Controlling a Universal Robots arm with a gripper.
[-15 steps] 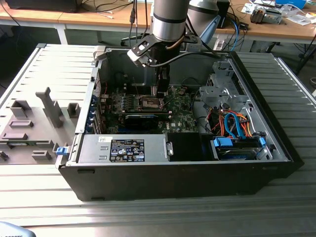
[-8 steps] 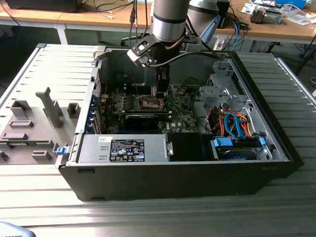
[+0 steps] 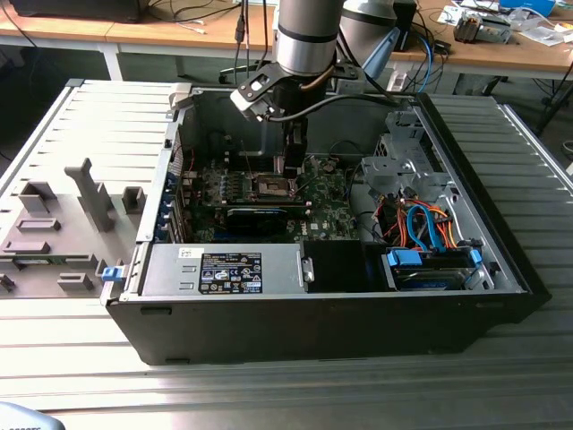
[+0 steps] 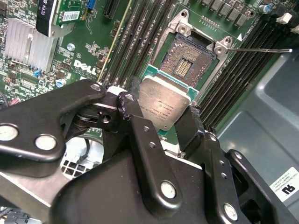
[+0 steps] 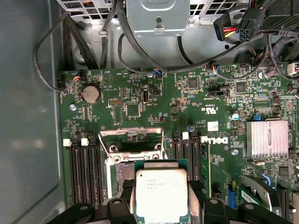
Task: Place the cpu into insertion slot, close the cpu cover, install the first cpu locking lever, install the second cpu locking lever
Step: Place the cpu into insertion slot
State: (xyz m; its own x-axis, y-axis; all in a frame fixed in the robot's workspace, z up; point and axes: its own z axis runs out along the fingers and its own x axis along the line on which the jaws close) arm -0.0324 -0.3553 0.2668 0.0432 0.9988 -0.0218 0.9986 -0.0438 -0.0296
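The cpu is held in the tool, clamped by two opposite edges between the black fingers, with its metal top facing the cameras. Tool state: closed on the chip. In the second wrist view no gap shows between finger and chip edge on either side.

Location: inside the open computer case, which lies on its side on the ribbed counter. In the exterior view the tool hangs over the circuit board, near its middle.

Governing relation: the socket lies beneath and ahead of the chip, on the side away from the tool body. In the second wrist view the chip covers the nearer part of the socket, while the farther part, with its bare contact field, shows uncovered. Judged not seated: the chip hangs above the socket and offset from it. Being square, it has no long axis. In the first wrist view the edges of the cpu run roughly parallel to those of the socket.

The cpu cover appears raised at the socket's far side. A thin locking lever stands out beside the socket, not latched. Memory slots flank the socket.
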